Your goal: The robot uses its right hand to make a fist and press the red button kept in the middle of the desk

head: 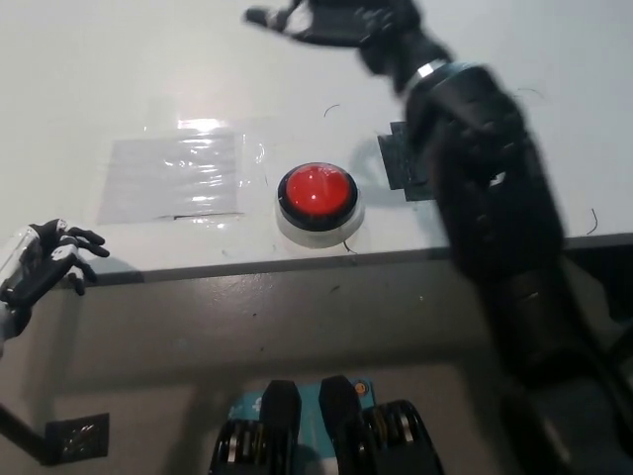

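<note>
The red button (316,193) sat on its pale round base near the front edge of the white desk (119,79), about midway across it, and everything else can be placed from there. To its left lay a clear plastic sheet (176,178) taped flat on the desk; to its right a dark taped patch (396,163) was partly covered by the black right arm (485,198), which crossed from the near right side of the button and reached well beyond it. The right hand (331,22) was up at the far side of the desk, behind the button and apart from it, with its fingers spread and pointing leftward, holding nothing; it was blurred, but no fist was formed. That posture suggested a hand carried high over the desk rather than set for a press, so by my judgement the task was at its approach: the fingers had to curl closed and the hand had to come back over the button's dome before pushing down. The white left hand (42,265) rested off the desk edge, well to the left of and nearer than the button, its dark fingers loosely apart and empty, kept clear of the working side.
</note>
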